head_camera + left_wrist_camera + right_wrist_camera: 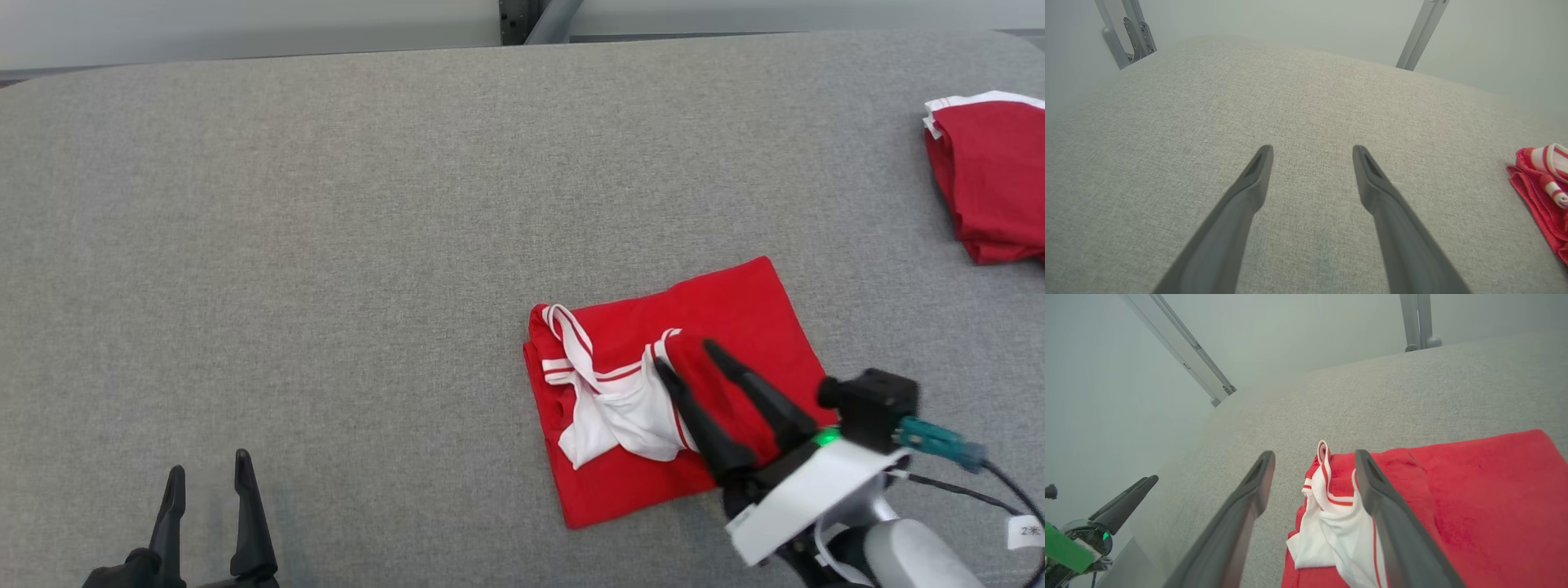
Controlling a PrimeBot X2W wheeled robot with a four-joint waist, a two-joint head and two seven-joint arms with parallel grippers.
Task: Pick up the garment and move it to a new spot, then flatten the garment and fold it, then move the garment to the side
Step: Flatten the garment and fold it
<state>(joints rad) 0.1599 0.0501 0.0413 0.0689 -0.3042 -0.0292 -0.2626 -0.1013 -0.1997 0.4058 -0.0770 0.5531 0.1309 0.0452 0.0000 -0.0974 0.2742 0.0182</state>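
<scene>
Garment (735,310) looks folded; right gripper (684,354) open over it, left gripper (208,462) open, idle. Pinch rumpled top layer at white trim, straighten it in place.

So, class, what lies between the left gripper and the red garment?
Just bare grey table: the head view shows that stretch running from the left gripper to the red garment.

Bright, even, diffuse light; shadows on the grey desk (326,204) are faint. Both wrist views bow outward at the edges, with hazy, soft backgrounds toward 12 o'clock.
</scene>
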